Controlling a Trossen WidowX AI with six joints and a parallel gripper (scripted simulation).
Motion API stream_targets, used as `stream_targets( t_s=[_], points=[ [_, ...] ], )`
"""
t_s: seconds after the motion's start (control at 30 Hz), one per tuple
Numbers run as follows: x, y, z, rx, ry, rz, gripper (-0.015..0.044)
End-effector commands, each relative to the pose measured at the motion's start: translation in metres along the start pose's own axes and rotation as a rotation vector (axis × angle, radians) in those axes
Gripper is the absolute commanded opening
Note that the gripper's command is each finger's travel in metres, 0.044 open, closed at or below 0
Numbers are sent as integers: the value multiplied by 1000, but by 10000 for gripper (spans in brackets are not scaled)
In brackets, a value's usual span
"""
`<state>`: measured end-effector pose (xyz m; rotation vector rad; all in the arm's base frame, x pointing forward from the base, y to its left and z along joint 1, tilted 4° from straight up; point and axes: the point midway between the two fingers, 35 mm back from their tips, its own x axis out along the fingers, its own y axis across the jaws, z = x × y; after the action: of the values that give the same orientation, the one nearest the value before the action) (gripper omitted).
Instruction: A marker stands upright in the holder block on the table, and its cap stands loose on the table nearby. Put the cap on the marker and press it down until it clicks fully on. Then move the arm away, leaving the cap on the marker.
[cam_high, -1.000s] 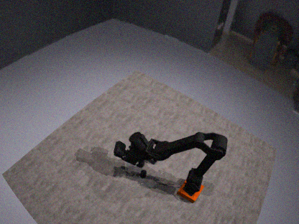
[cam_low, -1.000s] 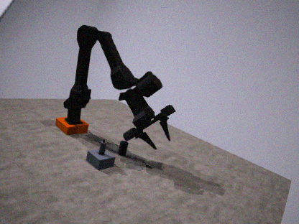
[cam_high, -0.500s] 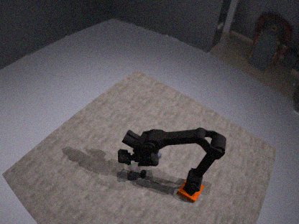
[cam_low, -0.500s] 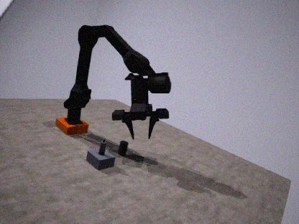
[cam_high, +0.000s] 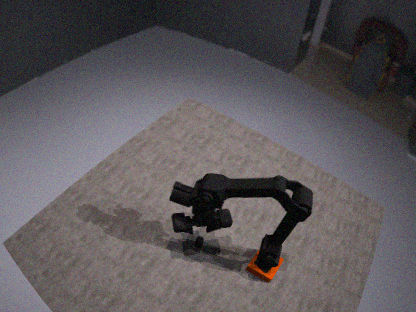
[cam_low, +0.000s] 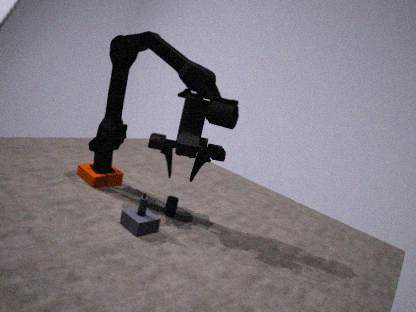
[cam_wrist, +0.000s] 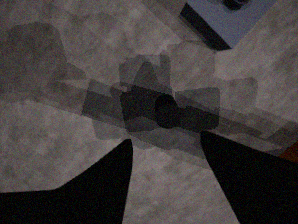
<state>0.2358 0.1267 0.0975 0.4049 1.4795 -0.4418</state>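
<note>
The dark cap (cam_high: 199, 242) (cam_low: 171, 205) (cam_wrist: 166, 111) stands upright and loose on the table. The grey holder block (cam_low: 140, 223) (cam_wrist: 215, 25) is beside it, and does not show in the top view. The marker (cam_low: 143, 205) stands upright in the block, uncapped, with its narrow tip up; the wrist view shows only a dark part of it at the top edge. My gripper (cam_low: 180, 179) (cam_wrist: 165, 140) is open and empty, pointing down above the cap with clear space under the fingertips. In the wrist view the cap appears just beyond the gap between the fingers.
The orange arm base (cam_high: 265, 270) (cam_low: 100, 176) stands on the mottled brown table top (cam_high: 190, 130) (cam_low: 60, 250). The arm arches high from it to the gripper. Dark arm shadows cross the table around the cap.
</note>
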Motion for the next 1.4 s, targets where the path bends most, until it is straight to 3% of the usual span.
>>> stream_targets(
  t_s=[0.0,1.37],
  points=[
    [23,-6,-4,-6,9,-27,250],
    [87,-7,-3,-6,9,-28,250]
  ],
)
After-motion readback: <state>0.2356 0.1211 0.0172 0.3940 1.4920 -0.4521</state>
